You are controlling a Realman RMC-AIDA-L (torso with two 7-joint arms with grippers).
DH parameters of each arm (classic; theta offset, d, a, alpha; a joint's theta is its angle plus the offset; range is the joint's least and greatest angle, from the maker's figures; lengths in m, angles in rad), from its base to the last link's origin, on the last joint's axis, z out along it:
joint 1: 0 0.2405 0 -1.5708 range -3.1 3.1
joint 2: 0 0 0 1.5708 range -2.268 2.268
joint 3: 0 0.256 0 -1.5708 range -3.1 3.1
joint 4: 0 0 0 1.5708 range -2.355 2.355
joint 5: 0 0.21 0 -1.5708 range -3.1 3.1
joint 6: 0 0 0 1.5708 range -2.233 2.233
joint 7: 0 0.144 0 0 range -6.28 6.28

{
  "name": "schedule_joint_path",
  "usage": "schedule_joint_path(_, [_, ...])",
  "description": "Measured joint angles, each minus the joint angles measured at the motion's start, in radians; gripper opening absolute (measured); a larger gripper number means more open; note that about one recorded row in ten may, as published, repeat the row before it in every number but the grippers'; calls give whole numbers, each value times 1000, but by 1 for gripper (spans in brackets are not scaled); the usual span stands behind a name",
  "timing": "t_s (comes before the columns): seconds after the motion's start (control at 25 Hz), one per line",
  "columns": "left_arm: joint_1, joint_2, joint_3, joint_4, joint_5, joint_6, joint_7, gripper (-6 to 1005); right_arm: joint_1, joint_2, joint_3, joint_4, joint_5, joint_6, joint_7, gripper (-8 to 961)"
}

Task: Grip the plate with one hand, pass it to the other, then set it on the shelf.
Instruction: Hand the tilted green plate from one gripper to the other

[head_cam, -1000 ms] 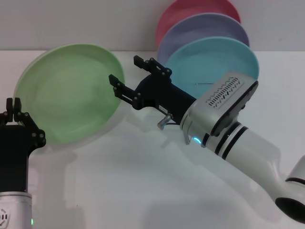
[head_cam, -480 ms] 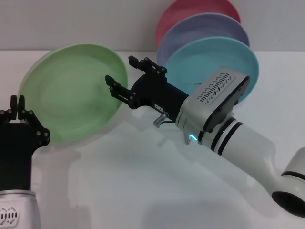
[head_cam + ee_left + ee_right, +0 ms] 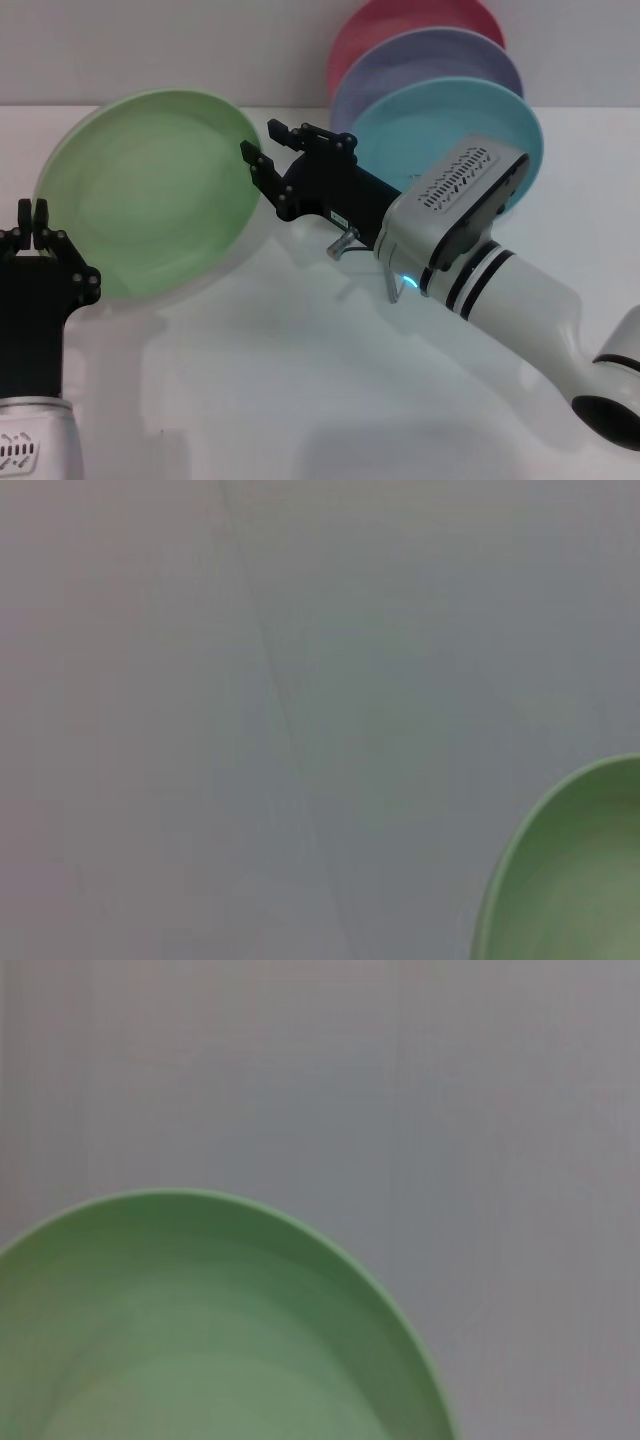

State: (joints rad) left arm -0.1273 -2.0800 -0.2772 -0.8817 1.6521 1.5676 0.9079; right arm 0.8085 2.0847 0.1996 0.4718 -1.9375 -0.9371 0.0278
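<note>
**Green plate held tilted by the left gripper, the right one still open around its rim**

The light green plate (image 3: 150,195) stands tilted up above the white table (image 3: 300,380), its inner face turned toward the head camera. The right gripper (image 3: 268,150) reaches in from the right, and its black fingers (image 3: 258,162) sit at the plate's right rim, one on either side of the edge with a gap between them; they have not closed on the rim yet. The left gripper (image 3: 32,215) is at the plate's lower left edge, its fingertips drawn close together in front of the rim; it holds the plate there.

The plate is round, smooth and pale green, with a shallow well and a slightly raised lip. The right wrist view shows its curved rim (image 3: 300,1240) against a plain grey background, and the left wrist view catches one arc of it (image 3: 560,880).

Behind the right arm, a turquoise plate (image 3: 480,125), a lavender plate (image 3: 430,60) and a pink plate (image 3: 400,20) stand upright one behind the other.
</note>
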Motion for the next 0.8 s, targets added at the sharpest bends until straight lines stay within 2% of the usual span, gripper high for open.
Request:
schedule_joint_path(0.08, [0, 0, 1, 1, 1, 0, 0, 98, 1, 0, 0, 0, 0, 0, 0, 422])
schedule_joint_path(0.52, [-2, 0, 7, 1, 3, 0, 0, 102, 4, 0, 1, -10, 0, 0, -1, 305])
schedule_joint_path(0.76, [-2, 0, 7, 1, 3, -1, 0, 104, 4, 0, -1, -10, 0, 0, -1, 169])
schedule_joint_path(0.8, [-2, 0, 7, 1, 3, -1, 0, 105, 5, 0, -2, -10, 0, 0, -1, 170])
